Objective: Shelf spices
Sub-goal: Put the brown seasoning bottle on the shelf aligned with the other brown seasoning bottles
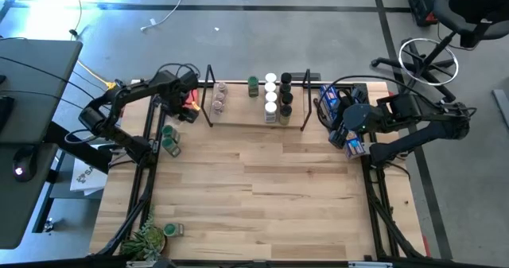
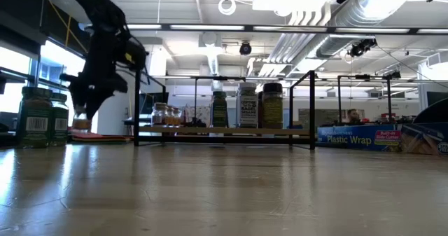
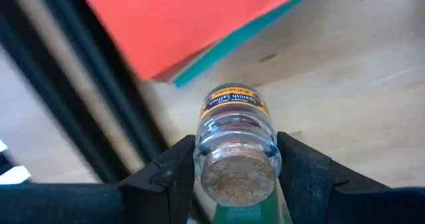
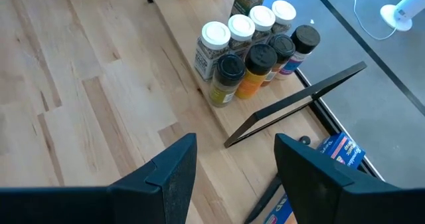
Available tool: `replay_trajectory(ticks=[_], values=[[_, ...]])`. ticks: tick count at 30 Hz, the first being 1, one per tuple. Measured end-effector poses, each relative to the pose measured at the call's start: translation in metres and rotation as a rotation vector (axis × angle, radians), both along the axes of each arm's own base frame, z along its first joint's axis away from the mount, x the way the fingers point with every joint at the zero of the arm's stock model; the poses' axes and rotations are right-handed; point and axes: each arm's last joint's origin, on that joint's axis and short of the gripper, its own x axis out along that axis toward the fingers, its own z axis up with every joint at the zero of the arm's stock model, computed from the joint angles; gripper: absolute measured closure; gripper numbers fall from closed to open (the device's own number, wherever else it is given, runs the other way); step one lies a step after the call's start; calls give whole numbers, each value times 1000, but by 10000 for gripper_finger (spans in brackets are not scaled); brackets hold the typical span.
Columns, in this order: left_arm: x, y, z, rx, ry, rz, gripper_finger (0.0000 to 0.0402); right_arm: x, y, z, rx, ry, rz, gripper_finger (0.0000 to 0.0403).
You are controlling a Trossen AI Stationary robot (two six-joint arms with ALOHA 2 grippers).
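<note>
Closest in the left wrist view, a small clear cork-stoppered saffron jar sits clamped between the left gripper's two dark fingers, cork end toward the lens, so its long axis runs straight out along the fingers, above bare wood and the corner of a red card. In the high view that gripper hangs over the table's far-left corner, just outside the left wire end of the shelf, so the board lies to its right along the far edge; I judge the coming move turns on carrying the jar sideways over that wire frame. The left arm is plainly the nearer one. The low view shows height: the jar hangs clear of the tabletop, roughly level with the small jars already on the board. Two green-lidded jars wait near the left edge. At the far-right corner the right gripper idles with fingers half open and empty; its wrist view alone shows the clustered lids at the shelf's right end and a blue packet.
</note>
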Motion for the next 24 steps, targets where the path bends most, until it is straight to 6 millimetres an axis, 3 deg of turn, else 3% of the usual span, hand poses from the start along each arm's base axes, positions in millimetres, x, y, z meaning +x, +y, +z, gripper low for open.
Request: replay_trajectory(ticks=[6, 11, 18, 21, 24], values=[[5, 12, 63, 117, -27, -39, 233, 0, 0, 0, -10, 8, 13, 206], [8, 18, 132, 243, -77, -88, 233, 0, 0, 0, -27, 13, 18, 206], [13, 6, 224, 459, -310, -181, 233, 0, -1, 0, -46, 19, 28, 206], [29, -6, 248, 471, -474, -287, 233, 0, 0, 0, -56, 26, 42, 206], [60, -22, 252, 432, -519, -452, 233, 1, 0, 1, -66, 28, 54, 206]])
